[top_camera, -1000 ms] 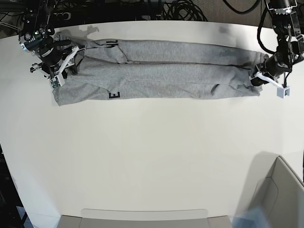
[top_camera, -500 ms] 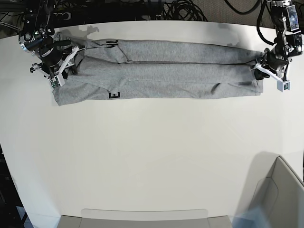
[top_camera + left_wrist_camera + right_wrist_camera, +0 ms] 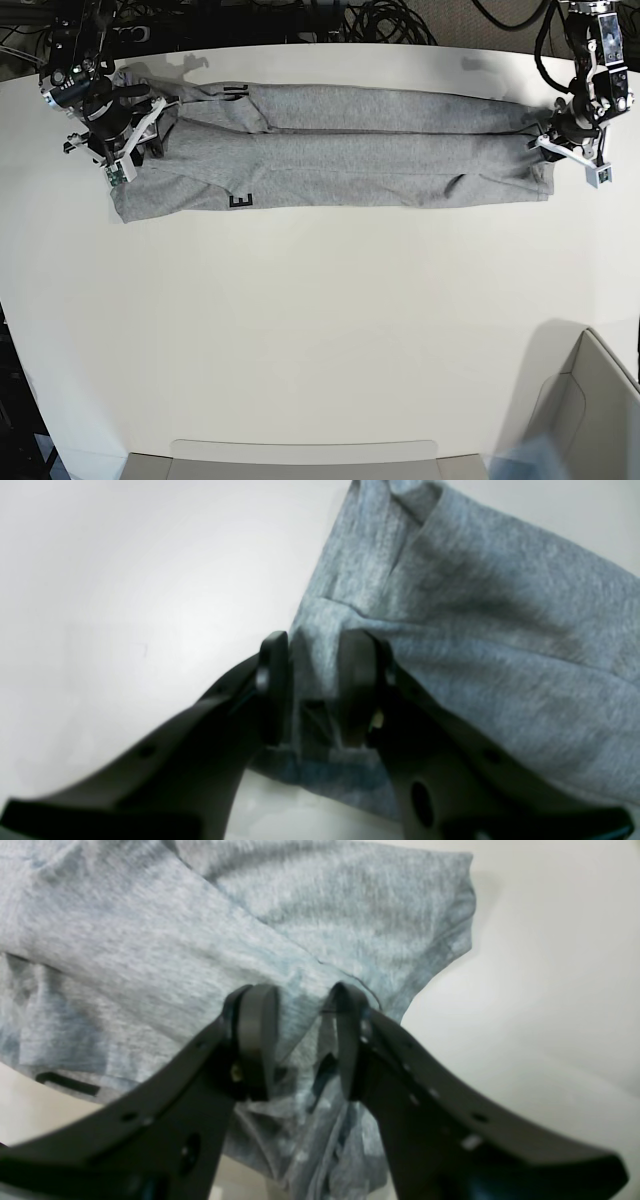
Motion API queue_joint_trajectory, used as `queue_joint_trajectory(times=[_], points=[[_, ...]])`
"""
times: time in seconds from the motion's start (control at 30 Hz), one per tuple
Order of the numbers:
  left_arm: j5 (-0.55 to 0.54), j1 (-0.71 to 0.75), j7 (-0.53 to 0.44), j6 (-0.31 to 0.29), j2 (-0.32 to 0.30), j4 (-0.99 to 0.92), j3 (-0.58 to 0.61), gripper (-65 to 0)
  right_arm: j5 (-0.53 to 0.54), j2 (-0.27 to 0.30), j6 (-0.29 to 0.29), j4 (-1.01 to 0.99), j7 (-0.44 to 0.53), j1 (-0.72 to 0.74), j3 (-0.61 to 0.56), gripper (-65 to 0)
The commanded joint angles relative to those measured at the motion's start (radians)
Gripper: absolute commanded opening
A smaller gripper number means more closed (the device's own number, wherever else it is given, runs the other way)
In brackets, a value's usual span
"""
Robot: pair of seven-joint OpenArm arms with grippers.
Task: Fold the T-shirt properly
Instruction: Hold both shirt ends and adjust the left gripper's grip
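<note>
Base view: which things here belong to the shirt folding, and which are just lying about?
Job:
- T-shirt
- left claw
- right claw

Lying about:
- grey bin, near corner
- black cables, beyond the table

A long grey T-shirt [image 3: 330, 145] stretches across the upper part of the white table [image 3: 320, 330], with a gripper at each end. Below it, the table's wide middle and lower area lies open. A grey bin [image 3: 590, 410] occupies the lower right corner, and a tray edge [image 3: 305, 455] lines the bottom. Black cables [image 3: 385, 20] crowd the top edge, behind the table.
</note>
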Motion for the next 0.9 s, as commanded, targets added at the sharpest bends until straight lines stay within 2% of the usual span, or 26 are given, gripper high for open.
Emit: queue_joint_trajectory(times=[0.0,0.23,0.37,0.47,0.67,0.87], points=[[0.002,-0.003,-0.012,0.007,-0.018,0.01,-0.016,-46.0,0.008,0.013,-0.002,0.016,0.019,0.004,0.003,-43.9],[0.002,-0.004,-0.023,0.004,-0.017,-0.011,-0.012,-45.9,0.008,0.008,-0.002,0.016,0.016,0.004,0.003,-43.9],[0.004,-0.003,-0.023,0.005,-0.02,-0.01,-0.003,-42.4,0.008,0.011,-0.002,0.016,0.016,0.006,0.003,-43.9],[0.008,-0.009,-0.024,0.008,-0.023,-0.017,0.034,-42.3,0.008,0.013,-0.002,0.016,0.016,0.007,0.003,-43.9],[0.008,-0.004,-0.11,0.01,-0.023,-0.091,0.072,-42.4,0.008,0.013,-0.002,0.016,0.014,0.012,0.003,-43.9],[0.008,-0.009,-0.118,0.01,-0.024,-0.148,0.123,-42.4,0.008,0.014,-0.002,0.016,0.014,0.011,0.003,-43.9]])
